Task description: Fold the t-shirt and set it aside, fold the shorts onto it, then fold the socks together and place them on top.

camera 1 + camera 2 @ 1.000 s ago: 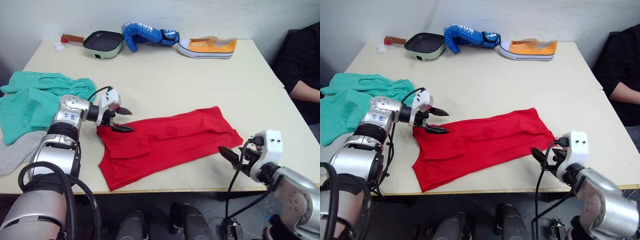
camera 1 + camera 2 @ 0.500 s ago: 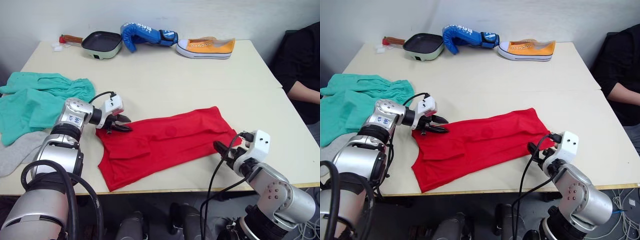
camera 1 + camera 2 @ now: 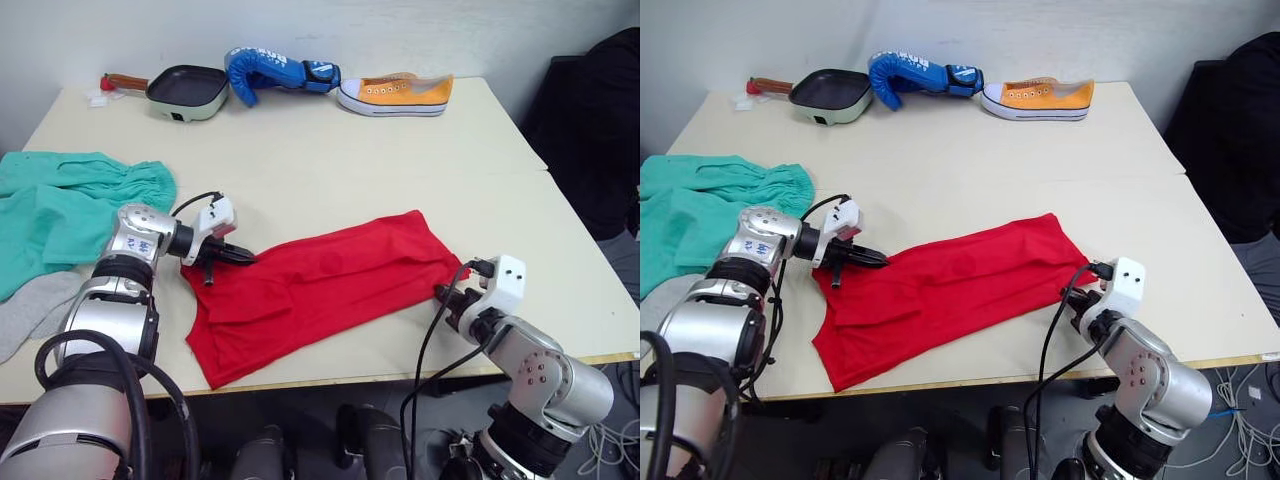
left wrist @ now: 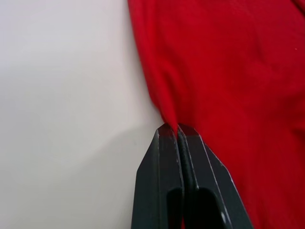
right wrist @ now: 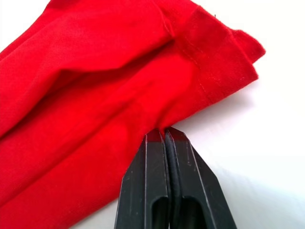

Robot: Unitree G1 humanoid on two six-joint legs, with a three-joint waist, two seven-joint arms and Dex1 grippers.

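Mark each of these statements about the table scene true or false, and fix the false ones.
1. Both grippers are shut on the t-shirt. True: the left gripper and the right gripper each pinch an edge of it.
2. The shorts lie on top of the t-shirt. False: they lie apart, on the robot's left.
3. A yellow shoe sits at the table's far edge. True.
4. The boxing glove is red. False: it is blue.
5. The pan sits beside the glove. True.

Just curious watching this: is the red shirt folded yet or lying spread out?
Partly folded: the t-shirt lies as a long doubled strip, layered edges visible.
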